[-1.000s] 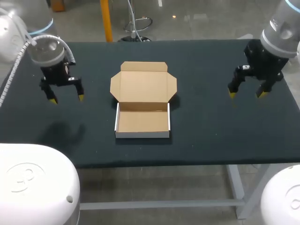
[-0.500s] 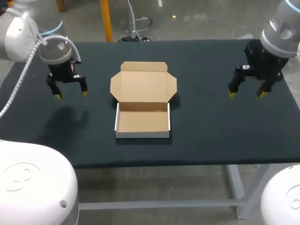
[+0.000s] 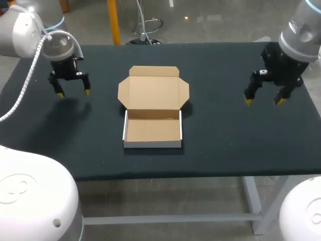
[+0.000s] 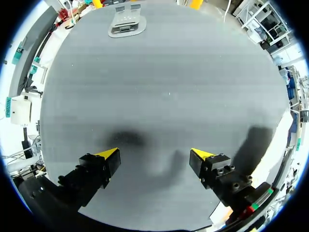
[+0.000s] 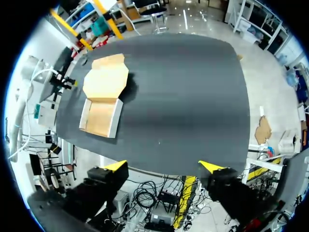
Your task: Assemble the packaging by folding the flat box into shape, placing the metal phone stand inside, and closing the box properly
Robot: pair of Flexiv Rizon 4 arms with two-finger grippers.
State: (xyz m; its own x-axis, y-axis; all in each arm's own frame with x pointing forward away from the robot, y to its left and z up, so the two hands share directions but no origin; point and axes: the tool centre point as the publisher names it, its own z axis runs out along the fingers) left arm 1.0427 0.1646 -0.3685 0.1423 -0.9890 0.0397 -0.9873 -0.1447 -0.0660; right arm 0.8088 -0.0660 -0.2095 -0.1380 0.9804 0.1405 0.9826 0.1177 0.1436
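At table (image 3: 220, 145) centre, cardboard box (image 3: 152, 113), lid open for loading. Left jaws at its ten o'clock, right jaws at three, both apart (empty). At left jaws' twelve o'clock, metal phone stand (image 4: 126, 24).

The box (image 3: 153, 129) is tan inside with white outer walls; the table (image 3: 225, 140) is black.

Dark, matte-topped table (image 3: 225, 145) on a pale grey metal frame (image 3: 253, 203), crossbar (image 3: 170, 219) between the legs
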